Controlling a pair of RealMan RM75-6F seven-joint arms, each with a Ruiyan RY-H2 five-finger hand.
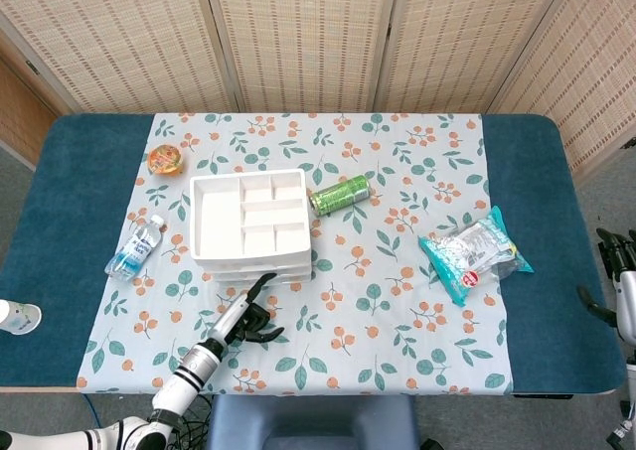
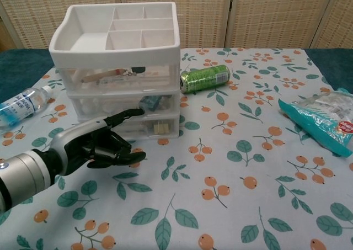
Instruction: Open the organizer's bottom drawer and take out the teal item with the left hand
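The white plastic three-drawer organizer with a divided open top tray stands on the floral-cloth counter. Its translucent bottom drawer is closed. A teal item shows through the front of the middle drawer; what lies in the bottom drawer cannot be made out. A green can lies on its side just right of the organizer, a clear water bottle lies to the left, and a teal snack bag sits well apart at right. An orange-lidded cup stands behind. The left hand hovers before the bottom drawer, one finger extended to its front, the others curled, holding nothing. The right hand hangs off the counter's edge; its state cannot be told.
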